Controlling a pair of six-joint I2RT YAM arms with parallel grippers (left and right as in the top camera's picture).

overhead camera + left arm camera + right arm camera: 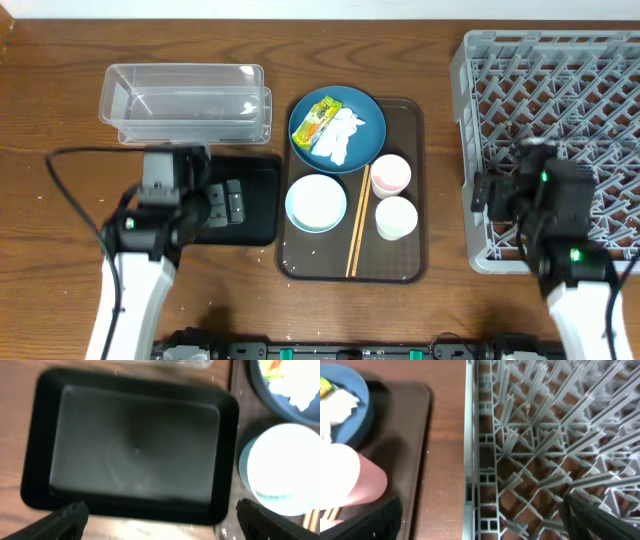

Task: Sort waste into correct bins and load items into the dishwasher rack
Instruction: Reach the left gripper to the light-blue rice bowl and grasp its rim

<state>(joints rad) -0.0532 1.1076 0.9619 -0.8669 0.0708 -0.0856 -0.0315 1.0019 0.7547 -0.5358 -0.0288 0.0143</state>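
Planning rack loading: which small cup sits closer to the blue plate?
The pinkish cup, right beside the plate; the whitish cup sits farther away.

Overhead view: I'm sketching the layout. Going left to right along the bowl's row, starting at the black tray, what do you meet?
black tray → bowl → chopsticks → white cup → rack
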